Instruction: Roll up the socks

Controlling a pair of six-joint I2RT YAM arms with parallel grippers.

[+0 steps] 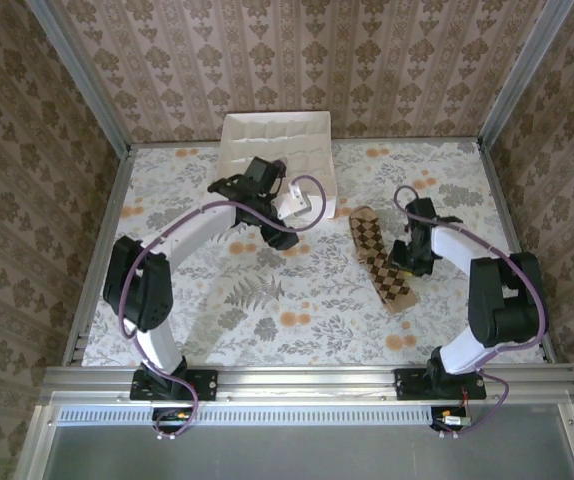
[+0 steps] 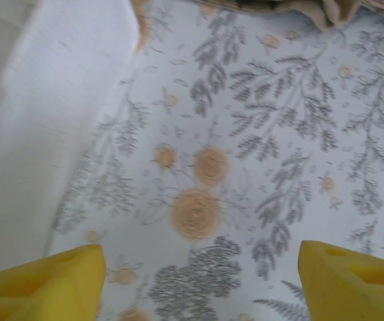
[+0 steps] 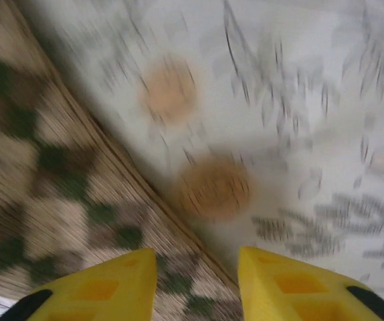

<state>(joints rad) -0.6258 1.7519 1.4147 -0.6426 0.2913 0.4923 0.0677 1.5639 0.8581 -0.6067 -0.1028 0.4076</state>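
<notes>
The brown-and-tan diamond-checked sock (image 1: 382, 262) lies flat and diagonal on the table, right of centre. My right gripper (image 1: 401, 262) hangs low at its right edge. In the right wrist view that gripper (image 3: 197, 284) is open, one yellow finger (image 3: 105, 287) over the sock (image 3: 51, 194) and the other over bare cloth; nothing is held. My left gripper (image 1: 275, 235) is near the tray's front, wide open (image 2: 202, 281) over the flowered cloth with nothing between its fingers. A strip of tan fabric (image 2: 292, 8) shows at the top edge of the left wrist view. The dark purple sock is partly in view in the tray.
A white compartment tray (image 1: 272, 150) stands at the back centre, its side (image 2: 58, 120) close to the left gripper. The table wears a flowered cloth (image 1: 297, 300). Metal rails and papered walls close in the workspace.
</notes>
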